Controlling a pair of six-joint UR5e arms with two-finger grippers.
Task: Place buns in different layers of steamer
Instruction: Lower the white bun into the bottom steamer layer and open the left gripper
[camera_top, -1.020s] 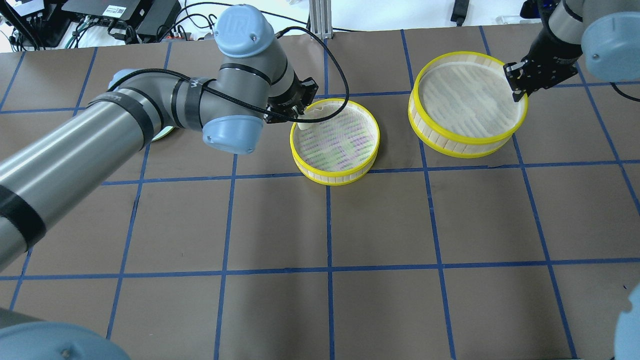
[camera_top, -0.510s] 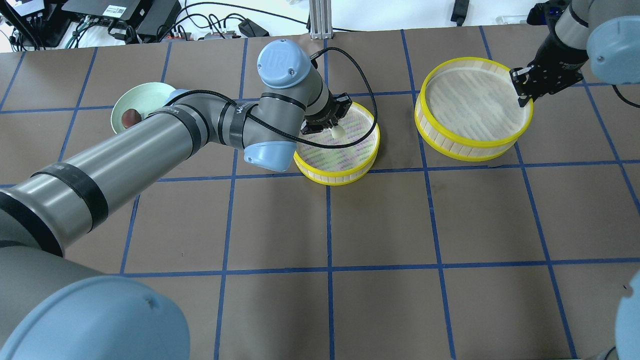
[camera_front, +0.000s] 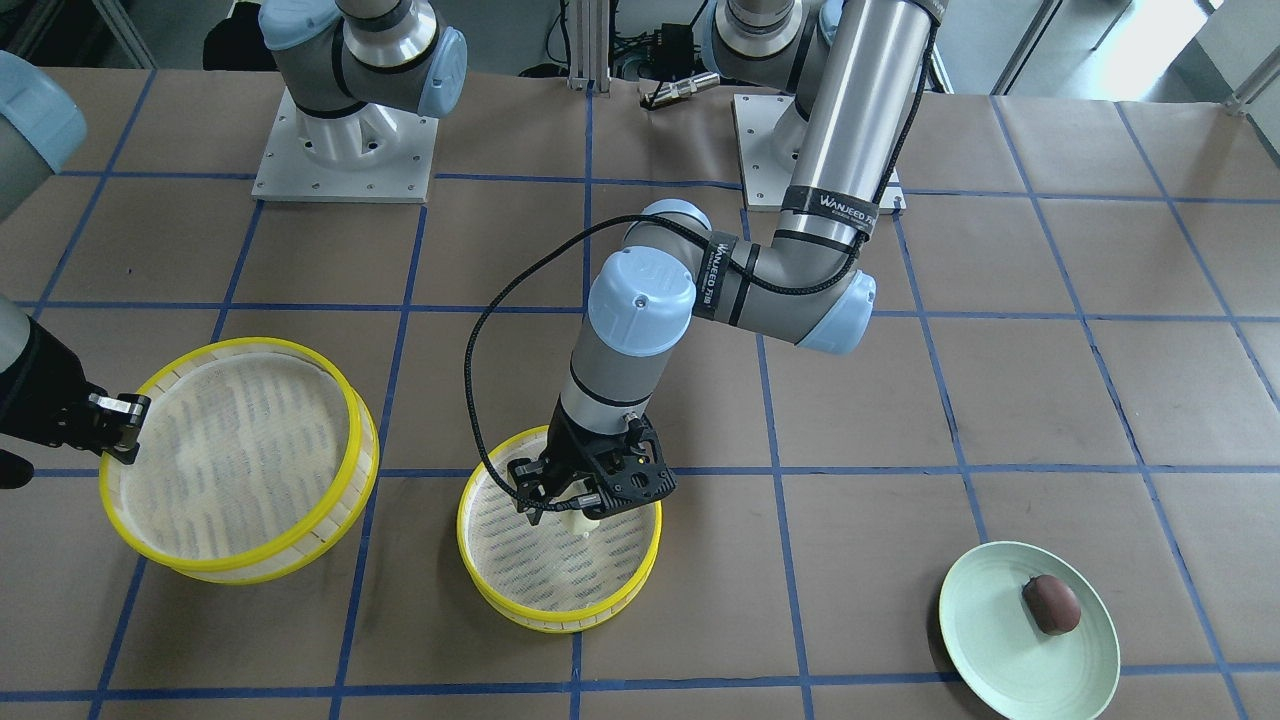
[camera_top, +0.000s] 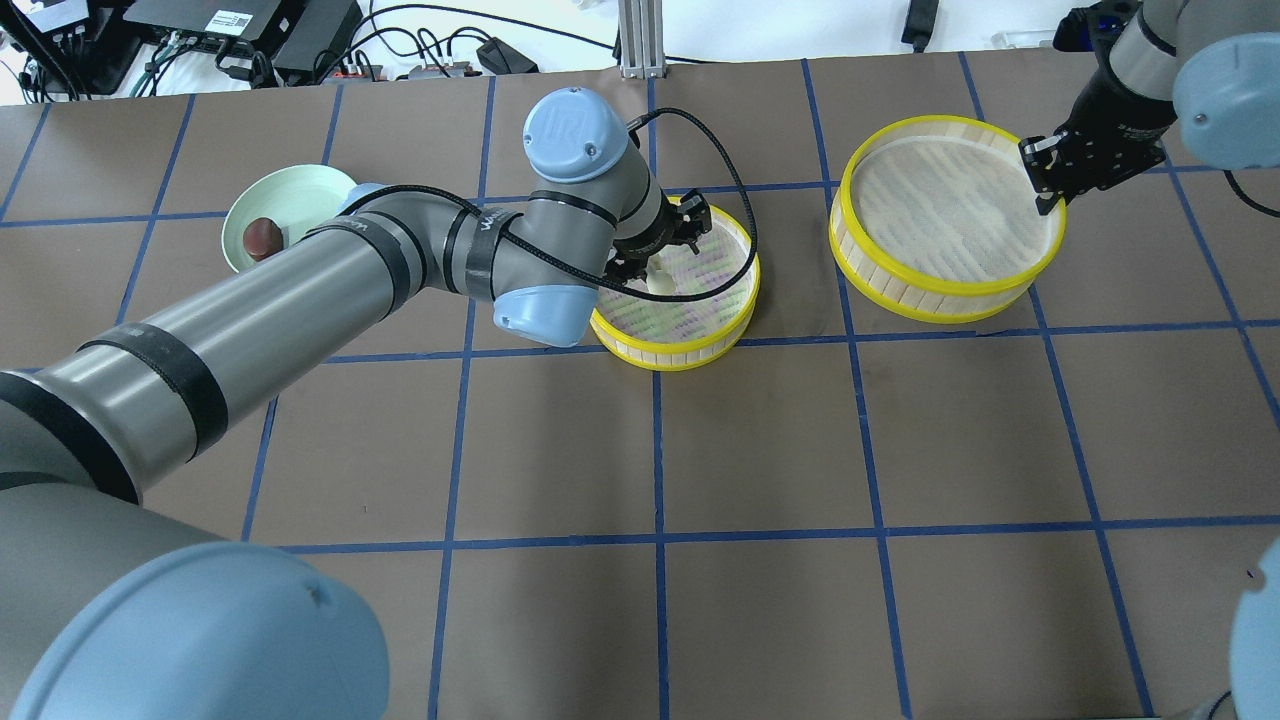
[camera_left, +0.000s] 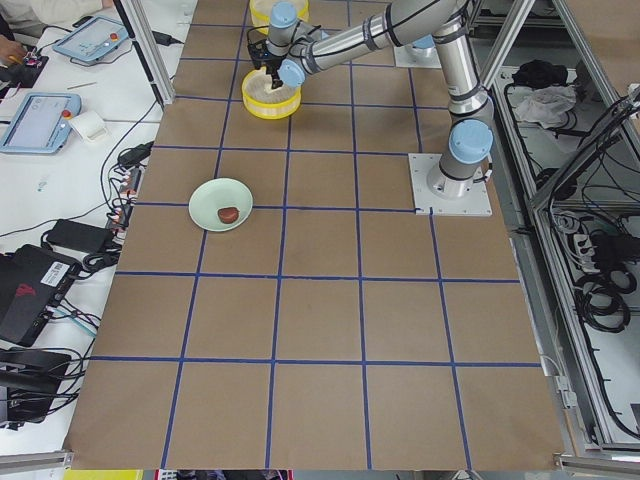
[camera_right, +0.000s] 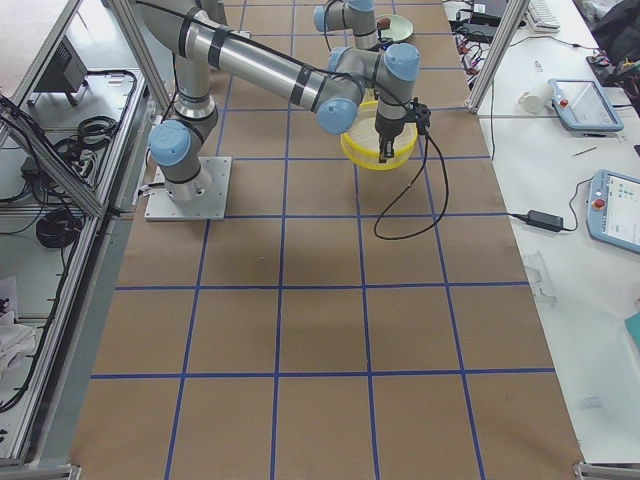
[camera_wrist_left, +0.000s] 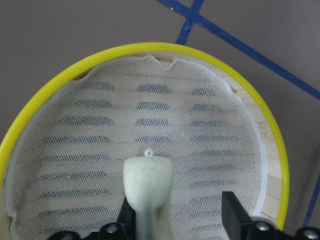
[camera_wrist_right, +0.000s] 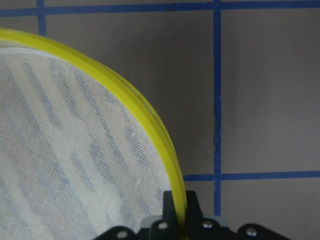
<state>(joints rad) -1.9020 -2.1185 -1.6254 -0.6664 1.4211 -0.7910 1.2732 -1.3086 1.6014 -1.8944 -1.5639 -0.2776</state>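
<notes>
The cream-white bun (camera_wrist_left: 147, 185) lies on the mesh of the middle steamer layer (camera_top: 680, 355), touching one finger. It also shows in the front view (camera_front: 580, 521). My left gripper (camera_wrist_left: 177, 212) is low inside this layer (camera_front: 560, 620) and open, with a gap between the bun and the other finger. My right gripper (camera_wrist_right: 179, 212) is shut on the yellow rim of the second steamer layer (camera_wrist_right: 145, 115), which is off to the right (camera_top: 940, 285). The dark reddish-brown bun (camera_top: 262, 236) lies on the pale green plate (camera_top: 300, 190) at the far left.
The table is covered in brown paper with a blue tape grid. The left arm's black cable (camera_top: 745, 250) loops over the middle layer. The arm bases (camera_front: 345, 150) stand at the robot's side. Cables and electronics (camera_top: 250, 40) lie beyond the far edge.
My left gripper carried the white bun from the middle layer's rim to over its mesh, sank lower, turned, and its jaws now stand wider than the bun. The right gripper shifted its layer slightly right.
</notes>
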